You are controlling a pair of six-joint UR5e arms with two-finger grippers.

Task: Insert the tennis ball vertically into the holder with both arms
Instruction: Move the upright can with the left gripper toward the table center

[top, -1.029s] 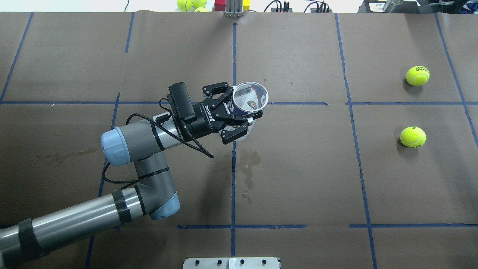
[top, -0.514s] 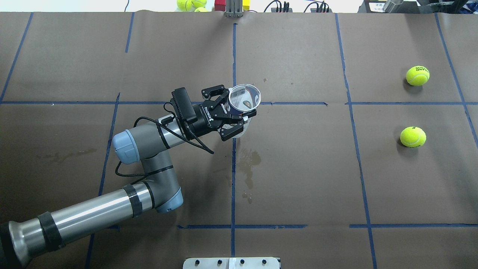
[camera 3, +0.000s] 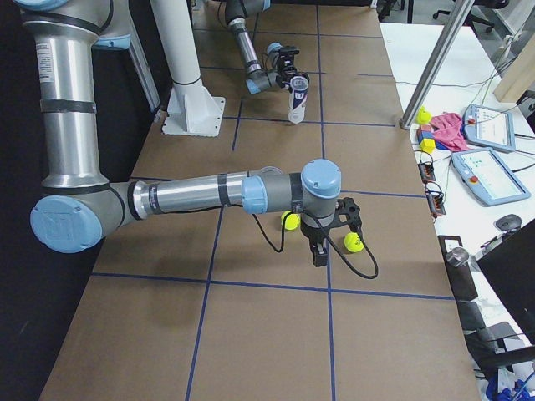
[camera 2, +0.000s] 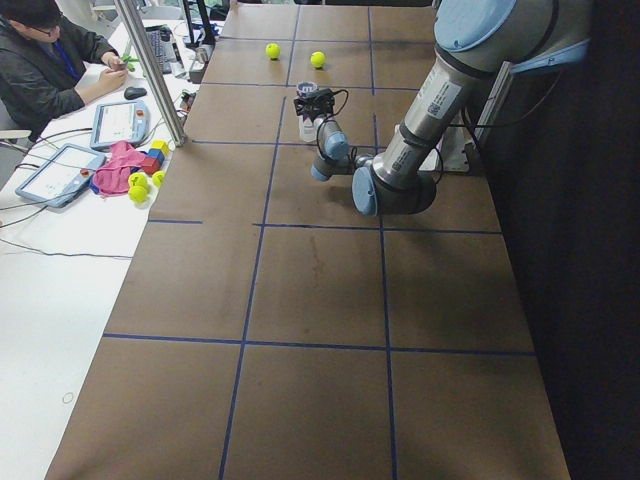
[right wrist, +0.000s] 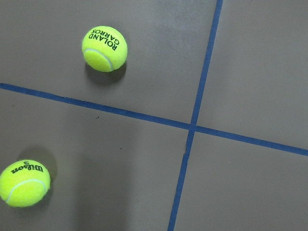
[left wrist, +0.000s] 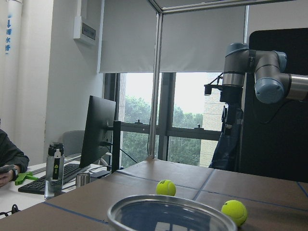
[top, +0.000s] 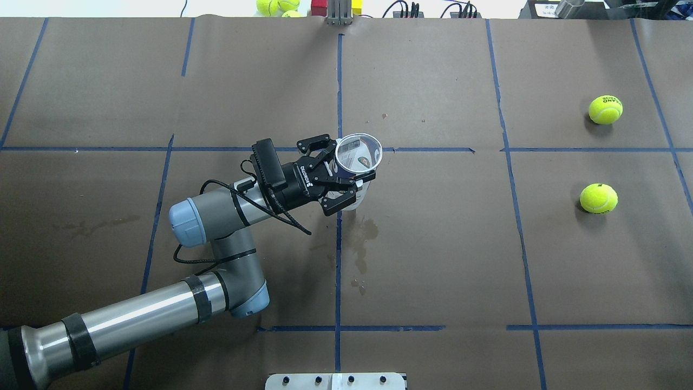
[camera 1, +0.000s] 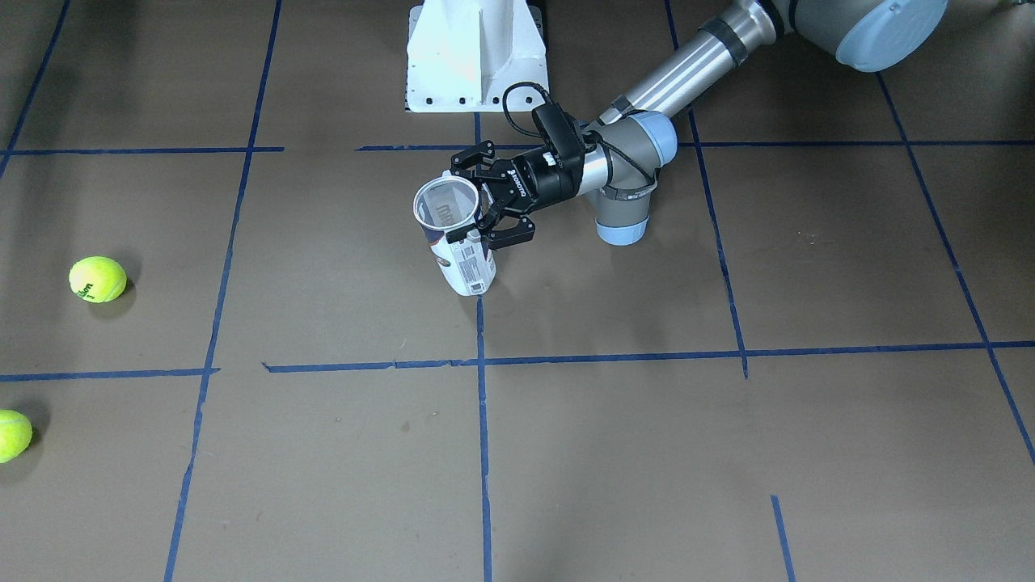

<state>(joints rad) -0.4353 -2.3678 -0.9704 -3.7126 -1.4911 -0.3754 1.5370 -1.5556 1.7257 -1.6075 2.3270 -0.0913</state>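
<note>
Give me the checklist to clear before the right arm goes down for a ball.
1. Hold on the tube: ok. The left gripper is shut on the holder just below its rim.
2. Tube stance: ok. It looks upright in the exterior right view, mouth up.
3. Mouth clear: ok. No lid, and no ball shows inside.
4. Balls free: ok. The near tennis ball and the far tennis ball lie apart on bare table.
5. Right gripper open: ok. It shows open in a side view, above the table between the two balls.
</note>
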